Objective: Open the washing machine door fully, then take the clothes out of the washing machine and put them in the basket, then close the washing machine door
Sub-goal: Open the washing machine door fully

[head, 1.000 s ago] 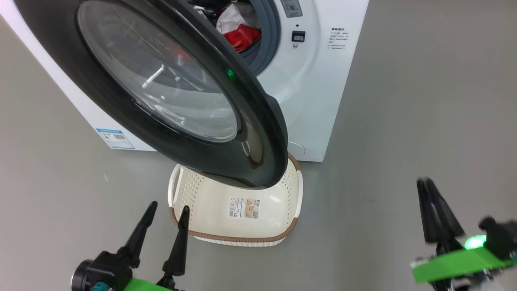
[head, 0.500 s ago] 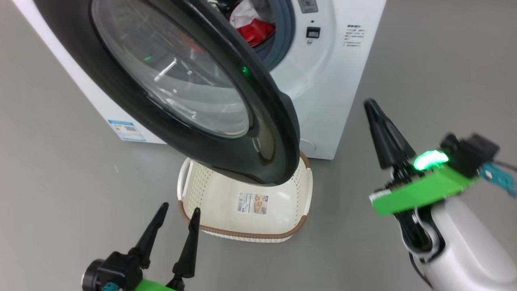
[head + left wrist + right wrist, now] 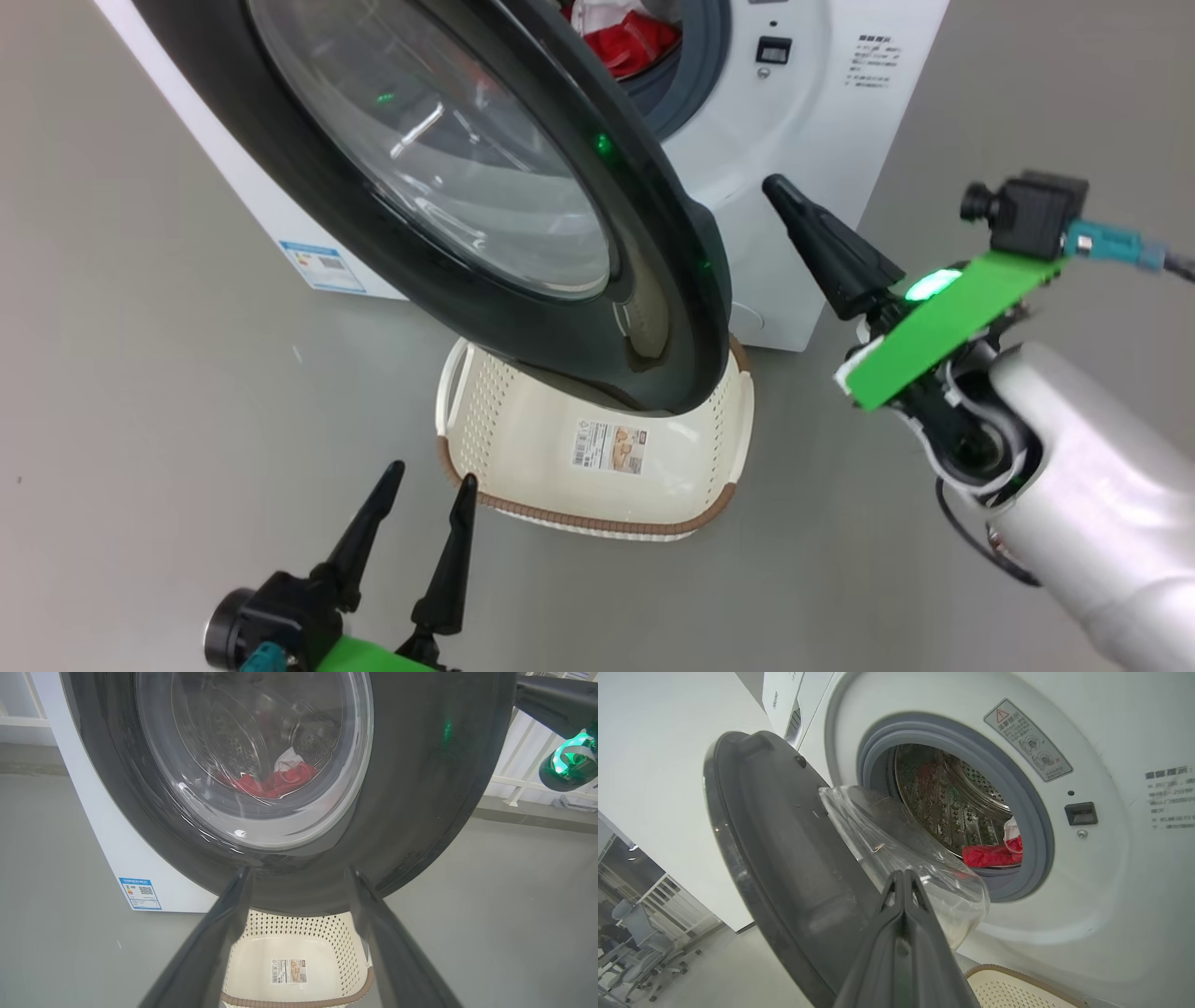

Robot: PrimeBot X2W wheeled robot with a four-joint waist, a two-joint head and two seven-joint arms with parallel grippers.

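Note:
The washing machine (image 3: pixel 803 121) stands ahead with its door (image 3: pixel 672 280) swung partly open over the basket (image 3: pixel 597 509). Red and white clothes (image 3: pixel 635 37) lie in the drum; the left wrist view catches the clothes (image 3: pixel 275 781) through the door's glass (image 3: pixel 252 756), and in the right wrist view the clothes (image 3: pixel 992 851) sit behind the grey ring (image 3: pixel 1041 826). My right gripper (image 3: pixel 780 191) is shut on nothing, its tip raised just right of the door's free edge, pointing at the door's inner side (image 3: pixel 794 868). My left gripper (image 3: pixel 429 481) is open, low, in front of the basket (image 3: pixel 289 961).
Grey floor (image 3: pixel 140 420) surrounds the machine. A blue label (image 3: pixel 322 266) marks the machine's base. The basket's sticker (image 3: pixel 611 446) shows inside it. The right wrist view has office chairs (image 3: pixel 635 942) and a white railing far left.
My right arm has risen from the lower right up to beside the door's edge, its fingers now shut. The head camera has shifted. The left gripper has stayed low and open.

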